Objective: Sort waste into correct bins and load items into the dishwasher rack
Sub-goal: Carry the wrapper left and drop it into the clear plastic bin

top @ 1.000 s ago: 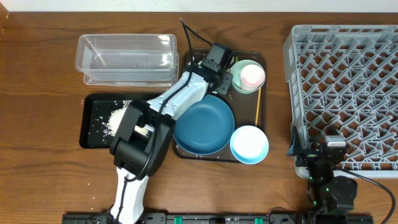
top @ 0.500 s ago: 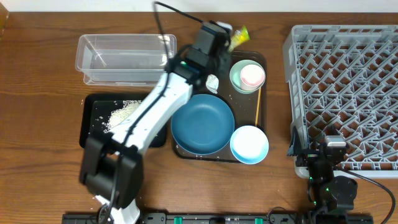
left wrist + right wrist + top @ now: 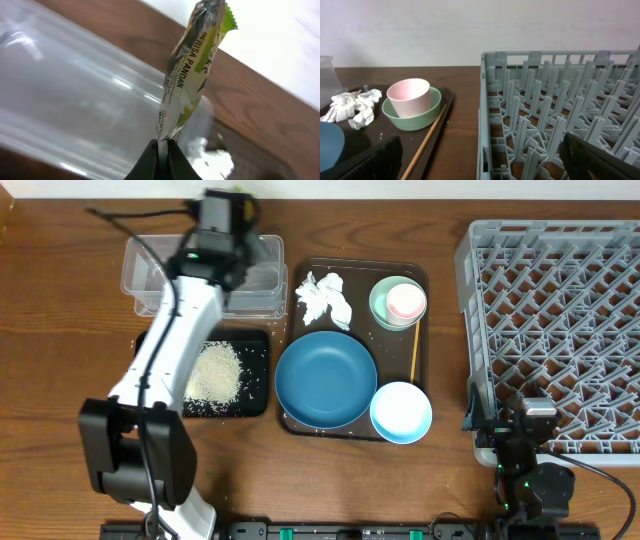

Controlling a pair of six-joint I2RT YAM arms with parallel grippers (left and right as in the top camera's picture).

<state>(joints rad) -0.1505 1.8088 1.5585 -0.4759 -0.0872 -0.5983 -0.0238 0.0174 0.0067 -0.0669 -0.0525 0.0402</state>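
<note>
My left gripper (image 3: 162, 146) is shut on the lower end of the green-yellow wrapper (image 3: 192, 65), which stands upright above the clear tub (image 3: 75, 110). Overhead, the left gripper (image 3: 226, 208) hangs over the far edge of that clear tub (image 3: 205, 275). Rice (image 3: 213, 372) lies heaped in the black tray (image 3: 255, 345). The crumpled tissue (image 3: 322, 298), blue plate (image 3: 325, 378), light-blue bowl (image 3: 401, 411), chopstick (image 3: 414, 352) and the pink cup (image 3: 406, 301) inside the mint bowl (image 3: 381, 305) sit on the brown tray. My right gripper (image 3: 522, 422) is open at the near left corner of the dishwasher rack (image 3: 555, 300), with nothing in it.
The brown serving tray (image 3: 352, 268) lies between the bins and the rack. In the right wrist view the rack's wall (image 3: 487, 100) stands close ahead, with the cup (image 3: 409, 96) and tissue (image 3: 352, 107) to its left. Stray rice grains dot the table near the black tray.
The left arm swung left from the back of the brown tray to above the clear tub, carrying the wrapper. The tissue and rice heap are now uncovered. The right arm stayed still.
</note>
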